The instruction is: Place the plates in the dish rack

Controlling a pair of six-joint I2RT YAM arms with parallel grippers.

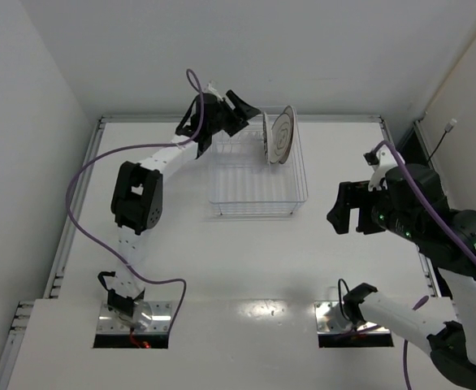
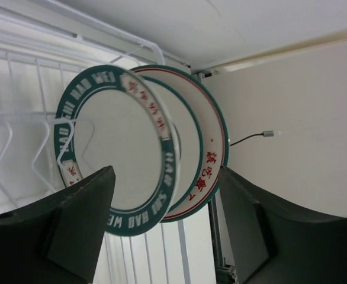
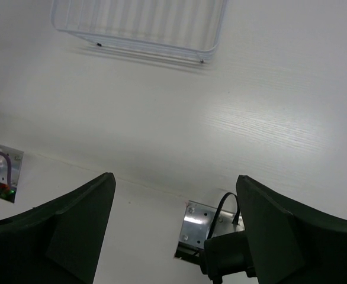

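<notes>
Left arm (image 1: 161, 158): extended far forward; left gripper (image 1: 248, 109) jaws parted. Right arm (image 1: 433, 227): raised, folded; right gripper (image 1: 341, 218) jaws parted.

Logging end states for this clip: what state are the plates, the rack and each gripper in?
plates: standing on edge at the rack's far right.
dish rack: loaded at that end only.
left gripper: jaws open, holding nothing.
right gripper: jaws open, holding nothing.

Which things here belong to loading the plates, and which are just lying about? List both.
Job in hand: plates, dish rack, left end effector, right end effector.

Just lying about: purple cable, grey-tipped lead by the wall.
</notes>
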